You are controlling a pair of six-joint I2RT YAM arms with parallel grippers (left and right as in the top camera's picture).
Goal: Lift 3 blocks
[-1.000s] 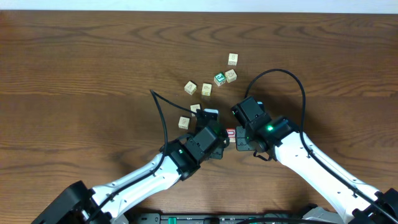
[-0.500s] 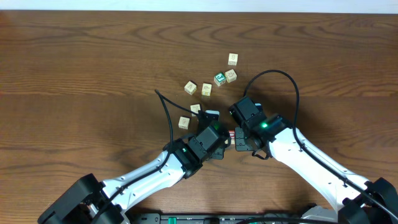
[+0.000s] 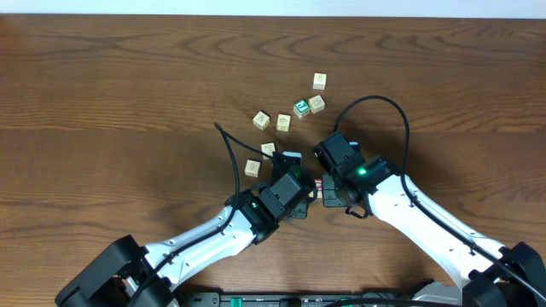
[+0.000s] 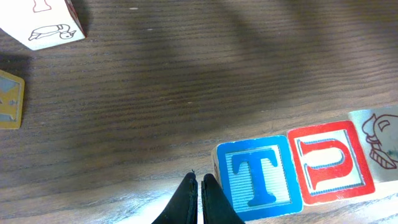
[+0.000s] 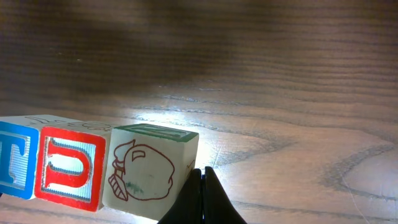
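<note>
Right now the three blocks stand shoulder to shoulder in one short row low in the middle of the table (image 3: 102, 77), in the narrow gap between the two wrists: the blue block (image 4: 258, 177) with its white-framed T, the red block (image 4: 329, 163) with a U touching it, and the cream block (image 4: 380, 140) with a reddish line drawing at the far end, face to face with the red one. The row's long axis lies along the line that joins the two tools, so each arm meets one end. The left gripper (image 4: 200, 190) has its fingers clenched together with nothing between them, its tips just beside the outer face of the blue block, touching it or very nearly. The right gripper (image 5: 200, 180) is likewise pinched closed on nothing and sits against the lower outer edge of the cream block. Neither arm is nearer; the row is bracketed end to end, which reads as a squeeze along its length ahead of a joint lift. Whether the blocks have left the wood I cannot tell. Further up the table, well apart, lie the green-faced cube (image 3: 301, 107) and several loose cream cubes (image 3: 261, 120)
</note>
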